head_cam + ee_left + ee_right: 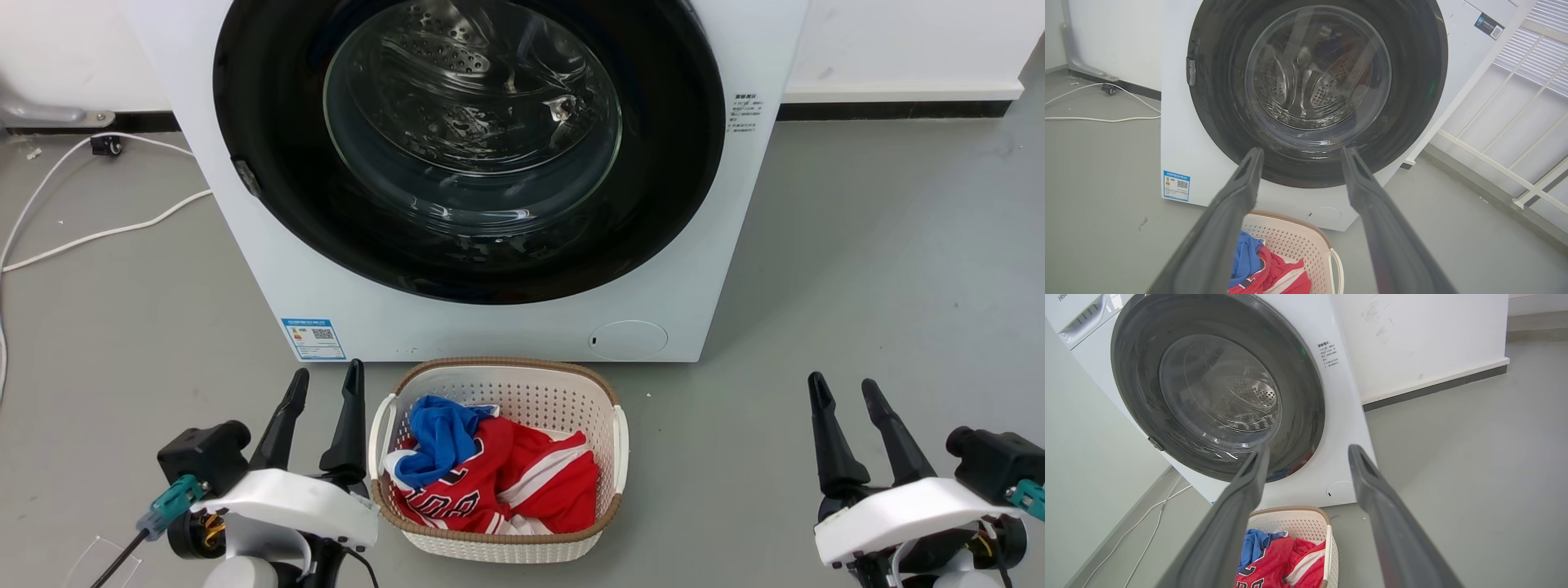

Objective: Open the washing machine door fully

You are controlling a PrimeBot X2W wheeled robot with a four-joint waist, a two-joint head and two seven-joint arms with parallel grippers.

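The white washing machine point(245, 245) stands straight ahead on the grey floor. Its round glossy black washing machine door point(269, 163) with the clear bulging window lies shut flat against the front, a small grey latch tab on its left rim. The door point(1412, 102) and machine point(1180, 143) face the left wrist view, and the door point(1302, 400) and machine point(1347, 424) sit tilted in the right wrist view. My left gripper point(325, 384) hovers open at lower left, well short of the machine. My right gripper point(842, 390) hovers open at lower right. Both hold nothing.
A white wicker-rimmed laundry basket point(531, 392) with red and blue clothes sits on the floor right in front of the machine, between my arms. White cables point(98, 237) trail over the floor at left. A white railing point(1506, 134) runs beside the machine.
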